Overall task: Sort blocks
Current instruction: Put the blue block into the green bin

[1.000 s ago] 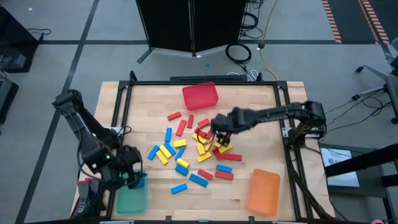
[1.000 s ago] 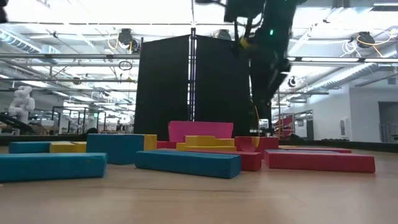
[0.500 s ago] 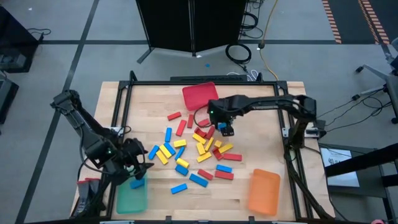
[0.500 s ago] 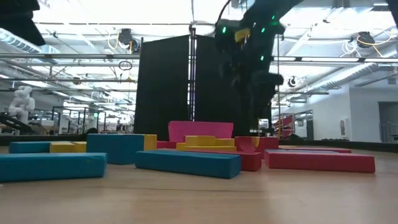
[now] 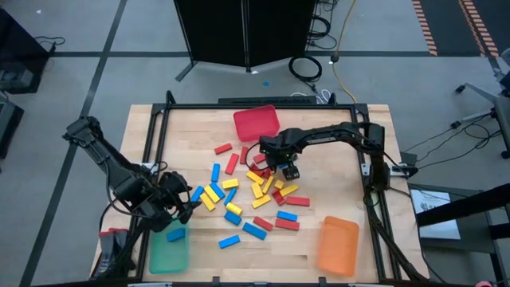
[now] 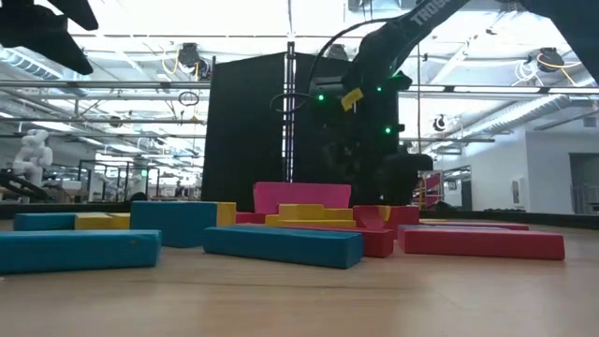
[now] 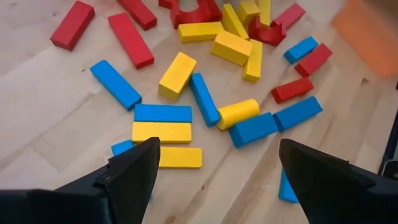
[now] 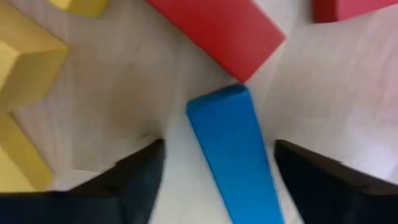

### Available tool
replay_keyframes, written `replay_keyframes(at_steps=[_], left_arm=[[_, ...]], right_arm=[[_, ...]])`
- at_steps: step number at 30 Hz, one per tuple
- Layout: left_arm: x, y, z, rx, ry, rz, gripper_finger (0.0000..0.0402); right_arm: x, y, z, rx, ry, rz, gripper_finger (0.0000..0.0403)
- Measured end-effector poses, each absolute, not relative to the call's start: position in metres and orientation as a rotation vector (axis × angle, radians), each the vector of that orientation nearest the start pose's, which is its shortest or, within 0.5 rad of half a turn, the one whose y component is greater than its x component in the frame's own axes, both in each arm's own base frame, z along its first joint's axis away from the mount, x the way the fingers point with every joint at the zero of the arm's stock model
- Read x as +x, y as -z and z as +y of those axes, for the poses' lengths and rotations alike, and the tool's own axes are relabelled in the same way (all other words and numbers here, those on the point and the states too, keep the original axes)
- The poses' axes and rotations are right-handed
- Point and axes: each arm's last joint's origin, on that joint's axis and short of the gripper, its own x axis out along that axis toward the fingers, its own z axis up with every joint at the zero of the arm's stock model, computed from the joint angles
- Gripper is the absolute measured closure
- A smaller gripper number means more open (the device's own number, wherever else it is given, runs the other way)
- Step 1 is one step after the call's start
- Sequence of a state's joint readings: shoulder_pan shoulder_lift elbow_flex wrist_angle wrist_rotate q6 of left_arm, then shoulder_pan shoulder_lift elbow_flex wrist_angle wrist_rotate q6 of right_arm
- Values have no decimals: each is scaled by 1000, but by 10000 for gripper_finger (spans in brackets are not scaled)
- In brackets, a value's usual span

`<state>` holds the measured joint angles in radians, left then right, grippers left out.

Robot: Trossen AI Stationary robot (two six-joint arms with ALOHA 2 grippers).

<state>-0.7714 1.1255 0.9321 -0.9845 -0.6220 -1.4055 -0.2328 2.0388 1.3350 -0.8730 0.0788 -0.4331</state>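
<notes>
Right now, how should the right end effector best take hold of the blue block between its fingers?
Probably from straight above, closing across the two long sides of the blue block near its middle: it lies flat, and the right end effector is open astride its narrow width.

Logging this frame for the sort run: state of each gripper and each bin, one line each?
left gripper: open, empty, above the blocks near the green bin.
right gripper: open, fingers either side of a blue block, not closed on it.
green bin: upright, holds one blue block.
red bin: upright, empty.
orange bin: upright, empty.
</notes>
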Motion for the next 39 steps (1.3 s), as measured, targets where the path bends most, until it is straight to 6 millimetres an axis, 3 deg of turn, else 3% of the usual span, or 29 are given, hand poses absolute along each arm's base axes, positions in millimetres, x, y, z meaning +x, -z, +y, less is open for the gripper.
replay_keyframes(at_steps=[6, 12, 15, 17, 23, 29, 34, 39], left_arm=[[151, -269, -122, -550, -484, 758, 65], [152, -269, -120, -550, -499, 746, 65], [153, -270, -118, -546, -510, 736, 66], [154, -270, -117, -539, -523, 713, 66], [158, -273, -112, -500, -597, 559, 66], [177, -284, -103, -463, -676, 318, 66], [203, -306, -96, -360, -666, 165, 66], [223, -329, -84, -235, -621, 81, 66]], right_arm=[[354, -126, -86, -200, -106, 1605, 299], [353, -128, -87, -147, -30, 1601, 300], [352, -143, -86, -113, 1, 1547, 300], [351, -160, -87, -120, 65, 1485, 300], [333, -252, -82, 8, 217, 1117, 300], [317, -340, -70, 209, 206, 567, 300], [310, -365, -63, 242, 191, 401, 300], [319, -377, -56, 287, 134, 245, 300]])
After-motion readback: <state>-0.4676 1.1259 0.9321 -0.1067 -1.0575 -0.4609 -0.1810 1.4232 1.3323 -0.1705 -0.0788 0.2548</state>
